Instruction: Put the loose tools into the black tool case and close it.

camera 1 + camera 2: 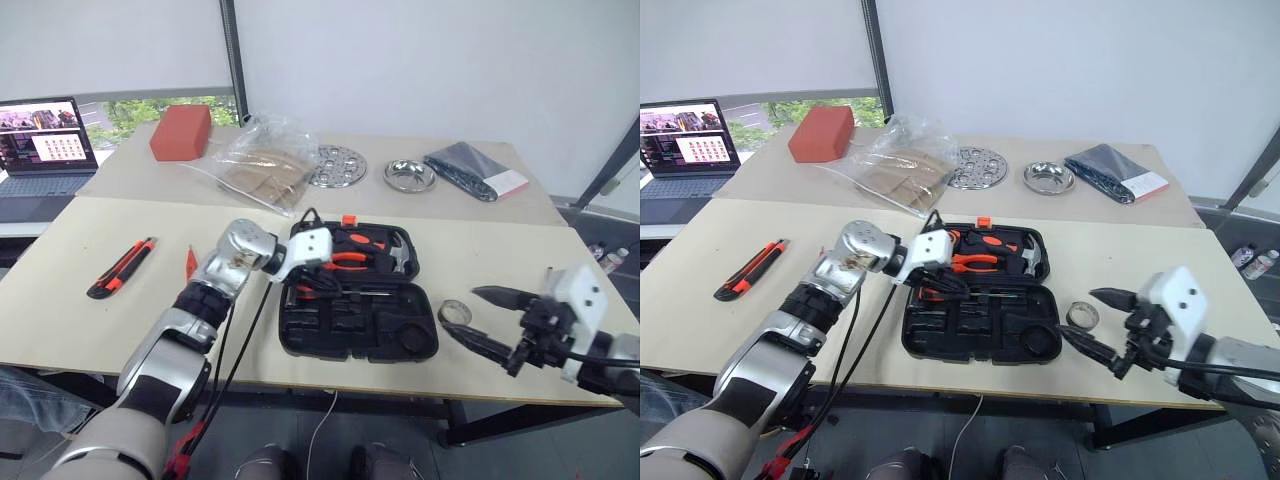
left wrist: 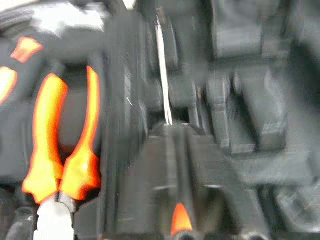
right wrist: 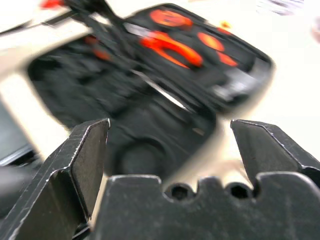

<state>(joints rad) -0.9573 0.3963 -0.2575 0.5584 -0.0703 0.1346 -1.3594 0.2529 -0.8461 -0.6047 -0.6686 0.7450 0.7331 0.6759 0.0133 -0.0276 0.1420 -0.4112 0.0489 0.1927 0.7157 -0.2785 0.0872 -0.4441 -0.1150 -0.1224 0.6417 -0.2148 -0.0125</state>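
Two loose tools lie well apart from both sets of jaws: the utility knife (image 1: 121, 268) and the small orange tester screwdriver (image 1: 191, 263). The left gripper (image 1: 296, 283) hangs over the open black tool case (image 1: 358, 292); its jaws are nearly closed, and lifting could drag out a seated screwdriver (image 2: 164, 80). The right gripper (image 1: 487, 320), jaws wide, could knock the nearby tape roll (image 1: 454, 313) away.

A: Head stereo pair looks forward and down over the beige table (image 1: 60, 300); both eyes share the open black plastic clamshell tool case (image 1: 360, 335).

B: Wrist cameras?

A: Left wrist sits very near the case's moulded slots. Right wrist faces the same case from farther off, across bare tabletop.
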